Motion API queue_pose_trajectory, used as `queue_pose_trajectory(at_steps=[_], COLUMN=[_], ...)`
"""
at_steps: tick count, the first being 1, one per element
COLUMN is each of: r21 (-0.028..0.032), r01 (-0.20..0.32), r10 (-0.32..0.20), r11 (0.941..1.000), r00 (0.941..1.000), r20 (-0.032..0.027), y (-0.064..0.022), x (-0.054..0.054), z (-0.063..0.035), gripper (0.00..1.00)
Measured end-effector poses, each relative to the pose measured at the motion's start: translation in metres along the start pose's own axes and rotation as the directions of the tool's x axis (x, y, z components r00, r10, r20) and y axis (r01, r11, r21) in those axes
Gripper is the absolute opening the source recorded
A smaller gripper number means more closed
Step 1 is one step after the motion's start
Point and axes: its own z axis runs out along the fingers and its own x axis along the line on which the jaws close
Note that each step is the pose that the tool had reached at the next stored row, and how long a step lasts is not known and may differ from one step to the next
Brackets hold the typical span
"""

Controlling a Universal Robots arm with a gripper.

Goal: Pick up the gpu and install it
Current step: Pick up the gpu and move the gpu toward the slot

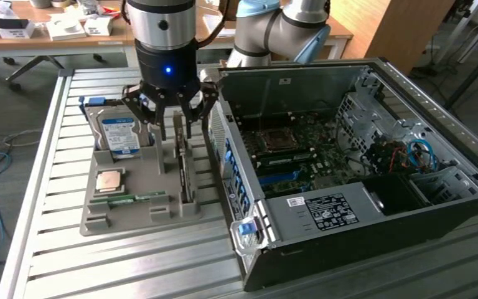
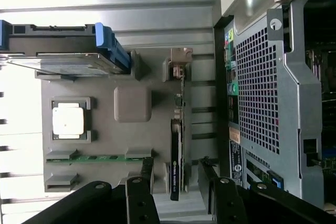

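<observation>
The computer case (image 1: 322, 212) stands close beside the gpu (image 2: 176, 156); the hard drive (image 1: 121, 134) stands well clear opposite.

A Universal Robots arm (image 1: 266, 28) bends over at its grey elbow joint, and its silver-and-black wrist (image 1: 164, 43) stands upright directly above the gpu (image 1: 187, 177). A blue light (image 1: 169, 69) glows on the wrist's dark housing. The gripper (image 1: 175, 136) points straight down, its black linkage fingers (image 1: 161, 128) spread wide. In the wrist view the gripper (image 2: 177, 178) straddles one end of the gpu (image 2: 176, 145), one finger on each side, with a gap between each and the card.
</observation>
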Motion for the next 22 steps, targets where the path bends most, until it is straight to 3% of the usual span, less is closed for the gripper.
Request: queue_pose_trajectory(at_steps=[14, 22], r21=[0.0, 0.0002], r01=[0.0, 0.0], r10=[0.0, 0.0], r11=[1.0, 1.0], r00=[1.0, 1.0], r20=[0.0001, -0.001], y=[-0.0011, -0.0028], x=[0.001, -0.006], z=[0.0251, 0.0274], gripper=[0.47, 0.47])
